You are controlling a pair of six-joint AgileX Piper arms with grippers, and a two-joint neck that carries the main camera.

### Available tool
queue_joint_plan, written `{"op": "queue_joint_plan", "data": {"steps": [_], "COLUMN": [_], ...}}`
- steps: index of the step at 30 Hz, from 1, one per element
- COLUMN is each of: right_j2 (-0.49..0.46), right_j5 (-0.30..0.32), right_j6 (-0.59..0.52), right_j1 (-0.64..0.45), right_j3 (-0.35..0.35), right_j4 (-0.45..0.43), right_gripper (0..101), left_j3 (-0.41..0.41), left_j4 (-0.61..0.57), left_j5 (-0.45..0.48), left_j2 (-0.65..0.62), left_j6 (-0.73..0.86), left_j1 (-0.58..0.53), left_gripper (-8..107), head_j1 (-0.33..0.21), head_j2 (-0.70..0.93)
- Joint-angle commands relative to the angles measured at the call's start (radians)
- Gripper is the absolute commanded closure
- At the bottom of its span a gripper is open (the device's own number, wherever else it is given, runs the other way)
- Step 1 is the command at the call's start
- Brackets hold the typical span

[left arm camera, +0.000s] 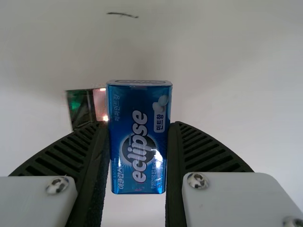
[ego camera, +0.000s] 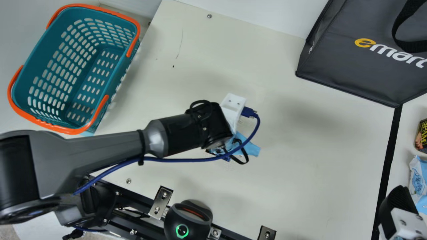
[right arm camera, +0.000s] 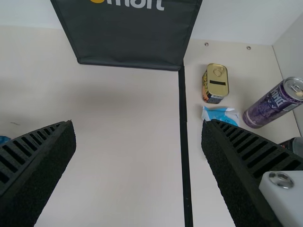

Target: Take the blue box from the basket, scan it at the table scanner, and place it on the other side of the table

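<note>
My left gripper [ego camera: 234, 108] hangs over the middle of the table in the main view, its fingertips hidden under the wrist. In the left wrist view the left gripper [left arm camera: 139, 125] is shut on the blue box [left arm camera: 138, 146], held between both fingers with its printed face towards the camera. At the lower right of the main view is my right gripper [ego camera: 398, 203]; in the right wrist view this gripper [right arm camera: 138, 125] stands open with nothing between its fingers. A round black device [ego camera: 188, 221], seemingly the scanner, with a green-lit ring, sits at the near edge.
A teal basket [ego camera: 115, 75] with orange handles stands at the far left. Past the black tape line [right arm camera: 184, 142] are a can of meat [right arm camera: 215, 84], a light-blue packet [right arm camera: 222, 115] and a purple can [right arm camera: 272, 105]. A dark bag [ego camera: 347, 63] stands at the back right.
</note>
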Motion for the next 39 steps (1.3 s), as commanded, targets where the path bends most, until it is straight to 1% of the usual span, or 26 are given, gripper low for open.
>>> {"op": "queue_joint_plan", "data": {"steps": [1, 9, 17, 23, 31, 39], "right_j2": [0.000, 0.000, 0.000, 0.000, 0.000, 0.000], "right_j5": [0.000, 0.000, 0.000, 0.000, -0.001, -0.001], "right_j6": [0.000, 0.000, 0.000, 0.000, 0.000, 0.000], "right_j1": [0.000, 0.000, 0.000, 0.000, 0.000, 0.000], "right_j3": [0.000, 0.000, 0.000, 0.000, 0.000, 0.000], "right_j4": [0.000, 0.000, 0.000, 0.000, 0.000, 0.000], "right_gripper": [6, 6, 6, 6, 6, 6], "left_j3": [-0.051, -0.209, -0.337, -0.399, -0.431, -0.436], "left_j4": [-0.002, -0.004, 0.000, -0.008, -0.009, -0.010], "left_j5": [0.012, 0.069, 0.113, 0.134, 0.147, 0.156], "left_j2": [0.027, 0.125, 0.214, 0.273, 0.315, 0.329], "left_j6": [-0.005, -0.049, -0.110, -0.153, -0.195, -0.211], "left_j1": [-0.006, -0.034, -0.060, -0.074, -0.084, -0.087], "left_gripper": [107, 107, 107, 107, 107, 80], "head_j1": [-0.030, -0.030, -0.030, -0.030, -0.030, -0.030], "head_j2": [0.004, 0.004, 0.004, 0.004, 0.004, 0.004]}}
